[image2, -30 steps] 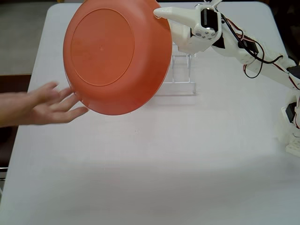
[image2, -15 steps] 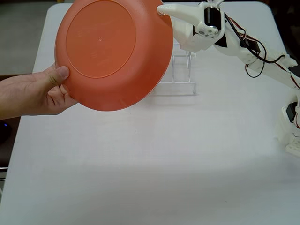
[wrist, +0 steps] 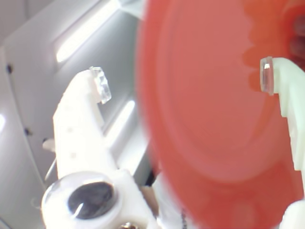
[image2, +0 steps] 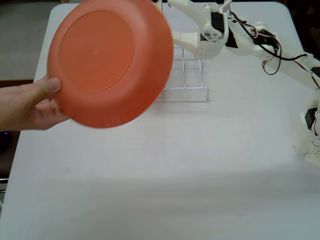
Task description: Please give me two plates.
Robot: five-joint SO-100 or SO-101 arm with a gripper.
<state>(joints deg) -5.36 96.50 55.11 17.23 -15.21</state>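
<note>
Hand holding orange plate (underside showing), gripper fingers spread, off the rim.

I count one orange plate, and it shows in the wrist view too. One human hand is there, one white robot arm with one gripper, one clear wire rack, and one white table.
</note>
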